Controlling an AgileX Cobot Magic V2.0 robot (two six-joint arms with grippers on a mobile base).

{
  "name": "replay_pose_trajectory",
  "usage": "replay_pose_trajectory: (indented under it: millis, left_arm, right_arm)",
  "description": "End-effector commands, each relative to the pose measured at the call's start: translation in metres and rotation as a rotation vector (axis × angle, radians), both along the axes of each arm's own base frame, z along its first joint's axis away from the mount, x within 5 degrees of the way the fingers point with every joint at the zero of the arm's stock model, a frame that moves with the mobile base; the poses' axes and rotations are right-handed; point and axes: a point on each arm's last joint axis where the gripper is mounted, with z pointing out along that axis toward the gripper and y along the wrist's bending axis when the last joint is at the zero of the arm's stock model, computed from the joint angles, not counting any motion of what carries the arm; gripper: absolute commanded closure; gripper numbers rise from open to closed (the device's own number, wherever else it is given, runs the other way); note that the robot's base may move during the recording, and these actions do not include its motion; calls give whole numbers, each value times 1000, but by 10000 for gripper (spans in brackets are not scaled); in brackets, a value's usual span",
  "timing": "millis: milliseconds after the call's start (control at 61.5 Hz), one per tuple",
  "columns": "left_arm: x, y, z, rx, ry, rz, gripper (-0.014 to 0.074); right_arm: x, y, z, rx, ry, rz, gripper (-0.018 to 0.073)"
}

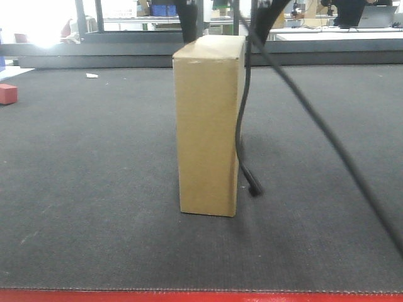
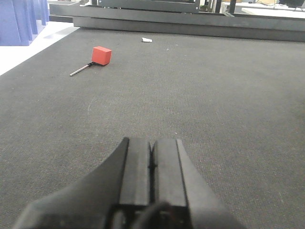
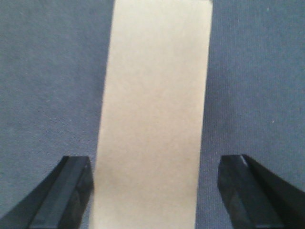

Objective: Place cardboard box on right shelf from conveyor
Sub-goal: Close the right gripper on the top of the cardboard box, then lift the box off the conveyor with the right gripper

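Observation:
The cardboard box [image 1: 209,126] stands upright on its narrow end in the middle of the conveyor [image 1: 94,189], a dark grey belt. In the right wrist view the box's tan top face [image 3: 152,105] fills the centre. My right gripper [image 3: 155,161] is open above it, one finger on each side. The left finger [image 3: 71,186] is right at the box's edge and the right finger [image 3: 243,186] stands a little apart from it. My left gripper [image 2: 151,142] is shut on nothing, low over bare belt [image 2: 214,105]. The right shelf is out of view.
A small red block [image 2: 101,55] with a thin metal rod [image 2: 80,71] lies on the belt's far left, and a white scrap [image 2: 147,40] near the far rail. A black cable [image 1: 242,126] hangs beside the box. Blue bins [image 2: 19,21] stand beyond the left edge. The red frame [image 1: 201,296] runs along the near edge.

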Motion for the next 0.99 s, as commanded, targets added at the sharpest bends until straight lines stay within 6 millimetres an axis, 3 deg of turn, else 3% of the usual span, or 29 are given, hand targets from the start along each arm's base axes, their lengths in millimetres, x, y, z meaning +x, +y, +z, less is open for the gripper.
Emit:
replay_pose_trajectory:
  millis: [0,244,342,472,586,765,976]
  left_arm:
    - [-1,0,5,-10,-90,4,713]
    - [-1,0,5,-10,-90,4,712]
    - [-1,0,5,-10,-90,4,712]
    - [-1,0,5,-10,-90,4,713]
    - [-1,0,5,-10,-90,4,713]
    - [-1,0,5,-10,-90,4,712]
    - [-1,0,5,-10,-90,4,713]
  right_arm:
    - [-6,-10,22,14,-43,-14,-74]
    - [-2,-5,11,18,-12,-10,-45]
    - [-3,-5,13,21,-16,-10,59]
    - [-7,-11,26,25,-55,-10,266]
    - [-8,-20,37,23,-92,-2,349]
    - [-13,-44,65,-18,-175,93,349]
    - [-27,-93,104,-183,-266,275,349]
